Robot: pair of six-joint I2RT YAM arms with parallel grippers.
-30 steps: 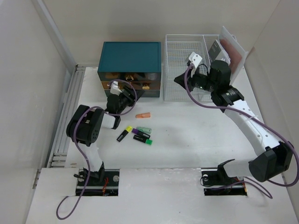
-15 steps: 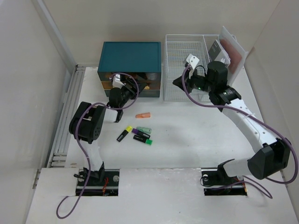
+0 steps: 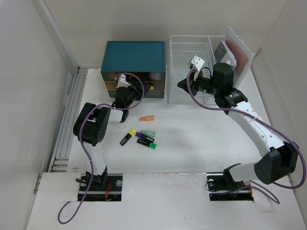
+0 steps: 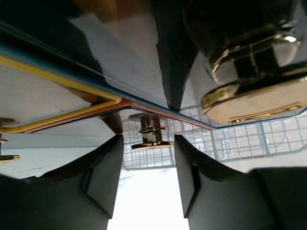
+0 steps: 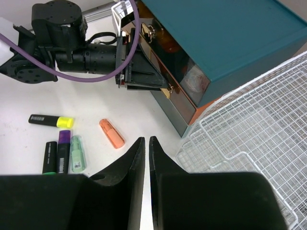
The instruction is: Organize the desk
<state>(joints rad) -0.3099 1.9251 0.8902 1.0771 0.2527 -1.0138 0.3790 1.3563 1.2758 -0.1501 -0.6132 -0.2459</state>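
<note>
Teal drawer box: left arm has advanced to its front.
Left jaws: apart, empty, brass knob just ahead.
Right jaws: nearly closed, empty.

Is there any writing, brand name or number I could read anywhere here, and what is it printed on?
No text can be read in any view.
Highlighters: any print on the barrels is too small to read.
Dark card standing in the wire tray: pale marks, too blurred to read.
Drawer box: no lettering shows.
</note>
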